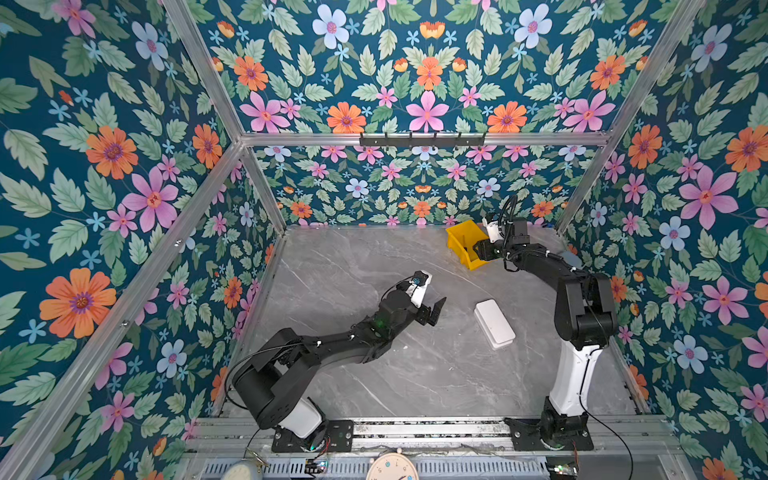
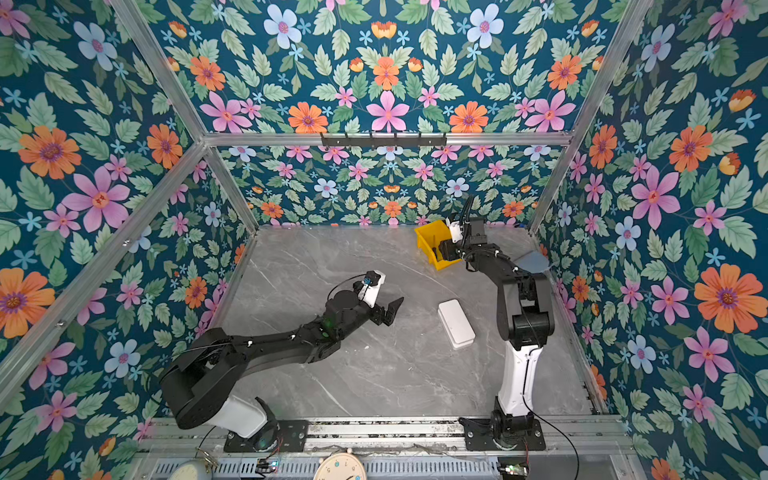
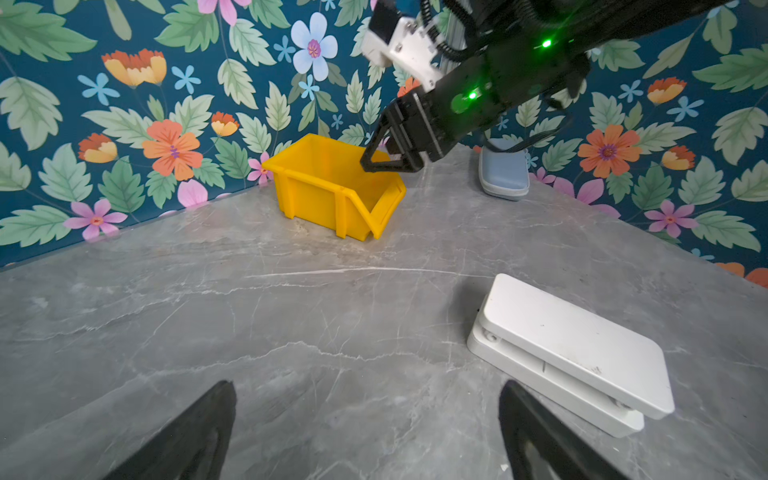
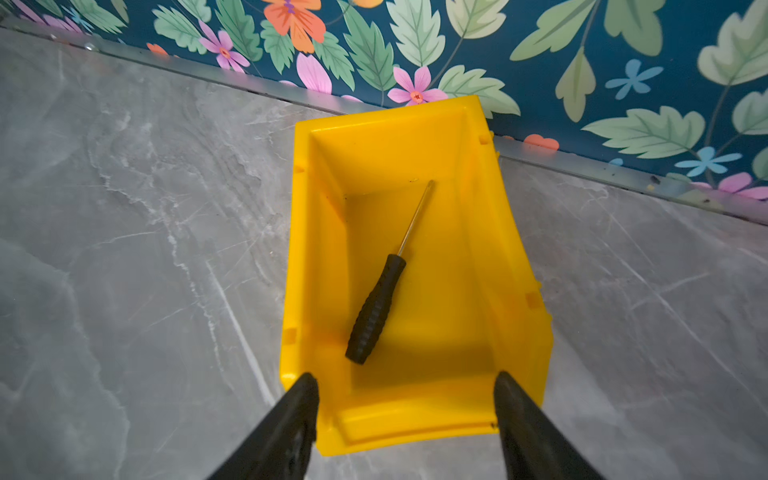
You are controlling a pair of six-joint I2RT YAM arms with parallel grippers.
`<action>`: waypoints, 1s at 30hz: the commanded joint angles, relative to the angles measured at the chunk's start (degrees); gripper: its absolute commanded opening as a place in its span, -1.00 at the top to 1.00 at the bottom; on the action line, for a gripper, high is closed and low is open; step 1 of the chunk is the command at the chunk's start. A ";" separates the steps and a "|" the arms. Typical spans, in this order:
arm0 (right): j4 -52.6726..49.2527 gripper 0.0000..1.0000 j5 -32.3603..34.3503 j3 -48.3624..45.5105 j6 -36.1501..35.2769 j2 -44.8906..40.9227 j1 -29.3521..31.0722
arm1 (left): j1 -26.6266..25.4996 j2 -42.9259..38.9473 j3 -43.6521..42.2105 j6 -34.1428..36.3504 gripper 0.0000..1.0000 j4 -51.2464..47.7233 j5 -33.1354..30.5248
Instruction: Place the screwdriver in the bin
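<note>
Screwdriver [image 4: 376, 307] flat in yellow bin [image 4: 519, 270]; right gripper [image 4: 405, 378] spread wide, empty. Lift straight, clearing rim. Left gripper [image 3: 368, 386] parted, empty.

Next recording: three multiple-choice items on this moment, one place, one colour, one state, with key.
1. Where is the screwdriver relative to the bin? A beside it B inside it C beneath it
2. What colour is the bin? A yellow B blue C white
3. How is the right gripper? A shut on the screwdriver B shut, empty C open, empty
Key: 1 B, it lies on the bin's floor; 2 A, its walls are bright yellow; 3 C, its jaws stand apart, holding nothing.
</note>
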 commanded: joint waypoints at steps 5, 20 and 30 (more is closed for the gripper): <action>9.39 -0.77 -0.27 -12.55 4.70 -11.97 0.17 | 3.17 -5.44 -4.16 0.23 -1.00 0.13 -1.34; 24.26 -0.98 7.28 -47.79 6.04 -41.59 -1.20 | 19.32 -17.89 -15.27 8.52 -0.99 1.68 0.99; 37.67 -0.98 20.19 -62.98 4.97 -47.65 -3.76 | 33.11 -14.43 -21.08 12.04 -0.99 14.06 -3.95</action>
